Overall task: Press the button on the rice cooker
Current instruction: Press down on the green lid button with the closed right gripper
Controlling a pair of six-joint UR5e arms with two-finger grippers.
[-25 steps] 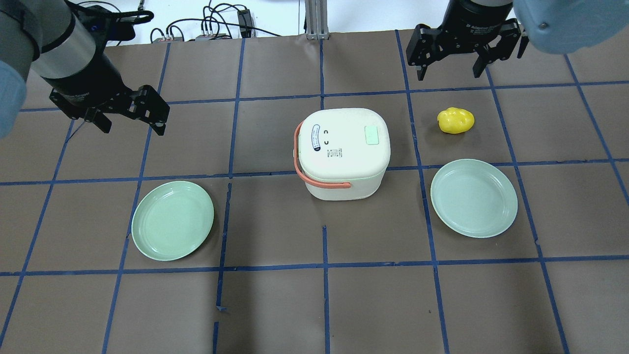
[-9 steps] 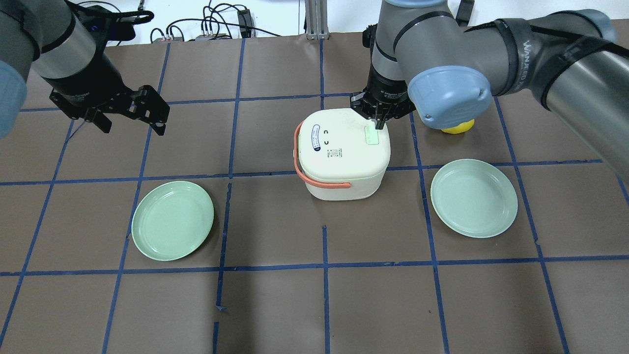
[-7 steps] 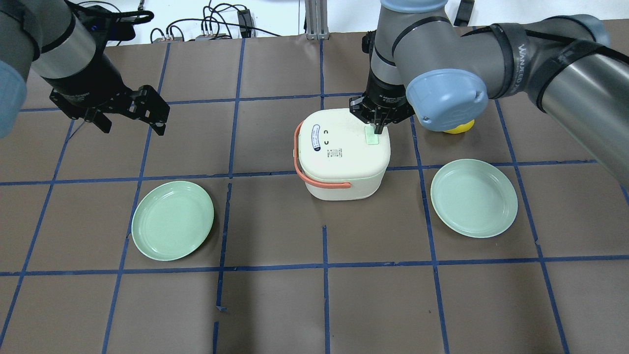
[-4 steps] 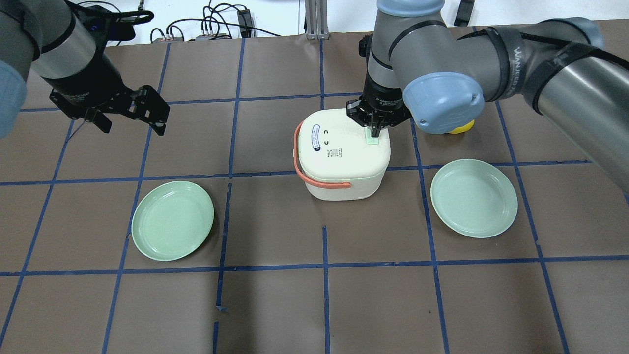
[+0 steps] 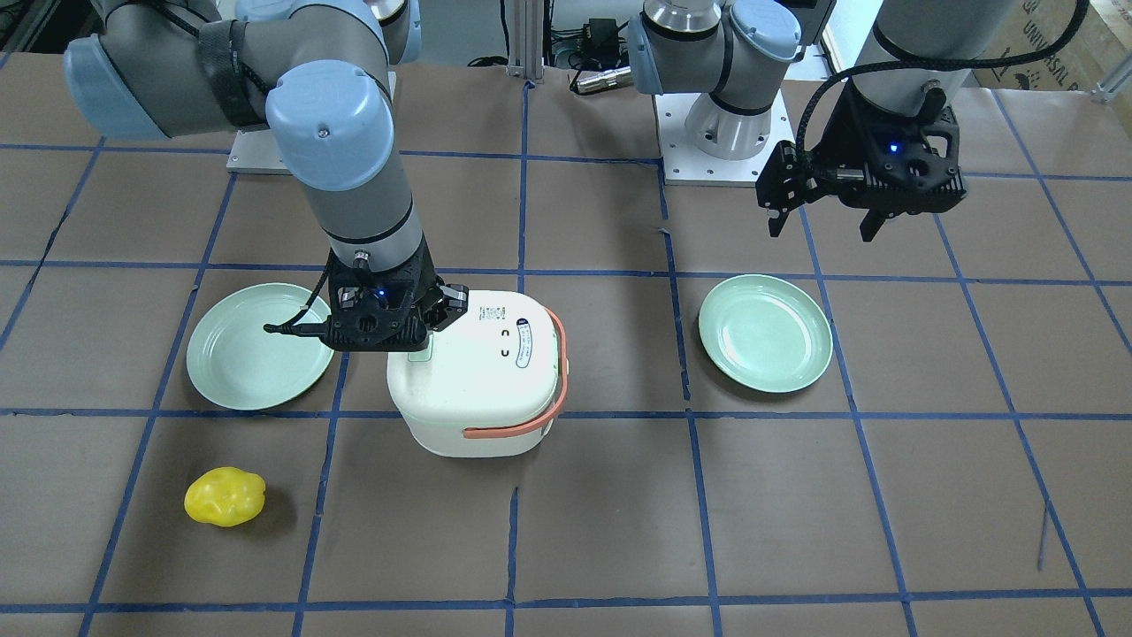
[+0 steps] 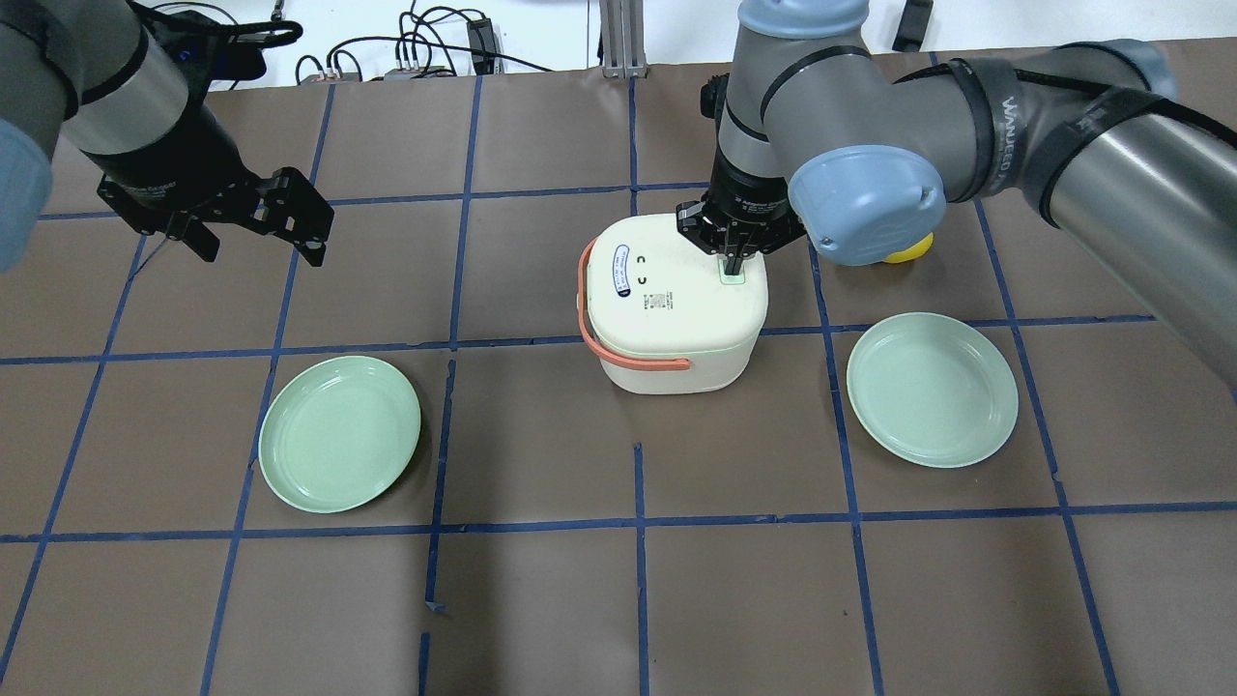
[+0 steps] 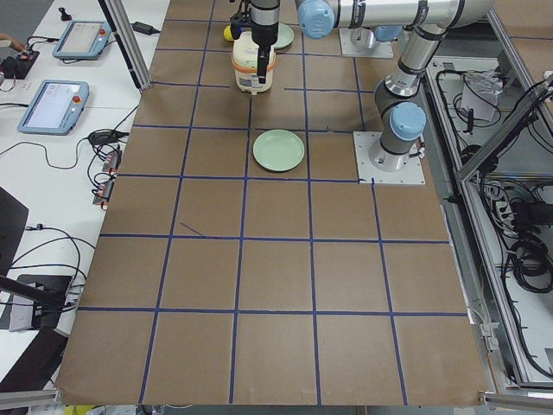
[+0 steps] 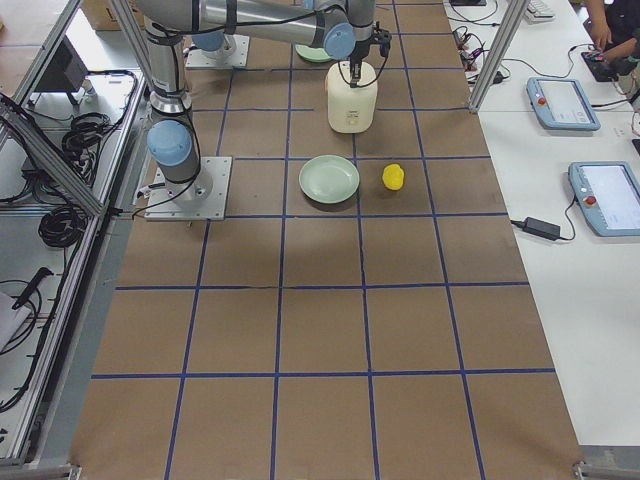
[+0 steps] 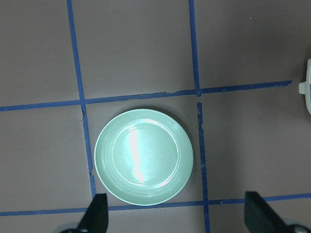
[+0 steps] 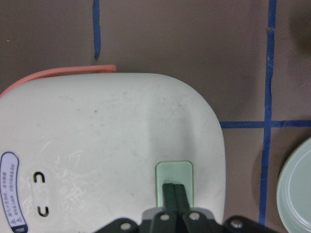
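Here the right gripper (image 10: 174,190), jaws pressed together into one narrow tip, appears to touch the pale green button (image 10: 165,171) near a lid corner of the white rice cooker (image 6: 676,319) at mid-table. A push so close to the edge could skid the tip onto bare lid or tilt the cooker, and the left gripper (image 5: 821,234), jaws apart, hangs well away

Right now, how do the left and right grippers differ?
The left gripper is open; the right gripper is shut. The left gripper hangs over a green plate, away from the rice cooker; the right gripper's tips sit on the cooker's green button. Both point downward and hold nothing.
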